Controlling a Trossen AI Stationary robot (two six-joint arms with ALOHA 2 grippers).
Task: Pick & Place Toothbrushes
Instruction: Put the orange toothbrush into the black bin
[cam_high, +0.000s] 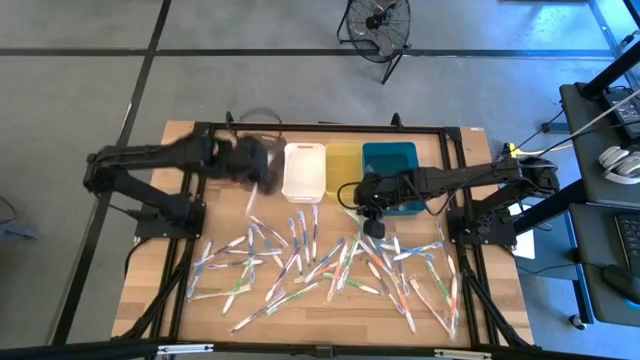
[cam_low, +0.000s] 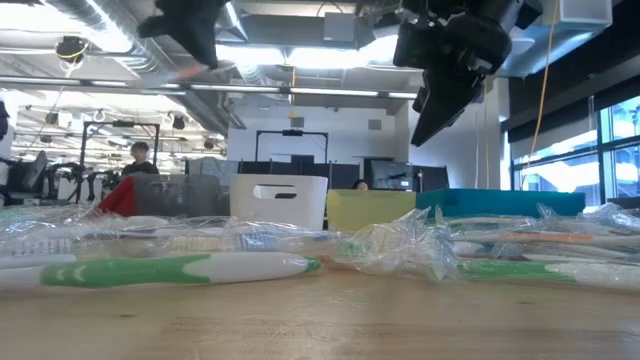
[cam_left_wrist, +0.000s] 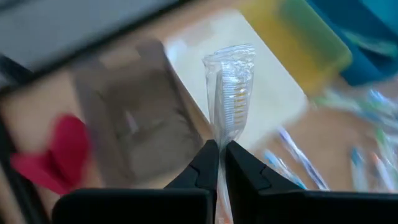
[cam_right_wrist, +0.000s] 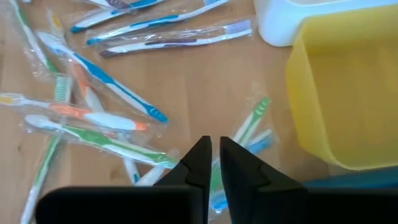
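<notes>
Toothbrushes (cam_high: 320, 265) in clear wrappers lie scattered across the front half of the bench (cam_high: 150, 290), and I have one wrapped toothbrush (cam_left_wrist: 229, 93) pinched by its neck in the left claw (cam_left_wrist: 217, 152), head pointing away from the wrist. That claw (cam_high: 255, 170) hangs above the grey bin (cam_left_wrist: 134, 124), just beside the white bin (cam_high: 304, 170); the picture is blurred with motion there. My right claw (cam_right_wrist: 213, 155) hovers over the pile, its fingers drawn almost together with only a slit between them and nothing in them; a green toothbrush (cam_right_wrist: 245, 127) lies directly beneath, close to the yellow bin (cam_right_wrist: 348, 87). The teal bin (cam_high: 390, 172) stands last in the row, and a small red object (cam_left_wrist: 56, 152) sits beside the grey bin.

To finish this drop well, I judge I should centre the brush over the bin's mouth, lower it until the dangling end clears the rim, then part the fingers, since the slippery wrapper may cling or swing. Which bin suits this brush I cannot tell. The right claw needs to spread before descending, and should straddle one handle only.
</notes>
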